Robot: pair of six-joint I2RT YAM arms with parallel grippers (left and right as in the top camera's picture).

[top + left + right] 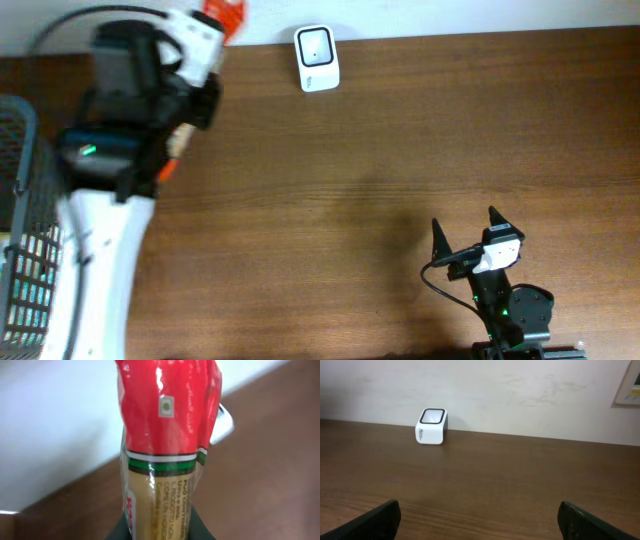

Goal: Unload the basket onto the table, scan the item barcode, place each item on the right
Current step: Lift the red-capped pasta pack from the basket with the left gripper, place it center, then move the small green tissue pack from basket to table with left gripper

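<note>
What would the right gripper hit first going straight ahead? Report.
Likely nothing before the wall: the right gripper faces bare table, and the scanner sits left of its line.

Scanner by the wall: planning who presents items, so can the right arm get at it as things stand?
Probably yes: the right pincer is open, empty, with only bare table between it and the scanner; the left pincer, holding the red packet, sits aside.

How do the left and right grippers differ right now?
The left gripper is shut on the red packet; the right gripper is wide open, empty. The left is at the table back edge, left of the scanner; the right is near the front edge. Both have the scanner in view.
</note>
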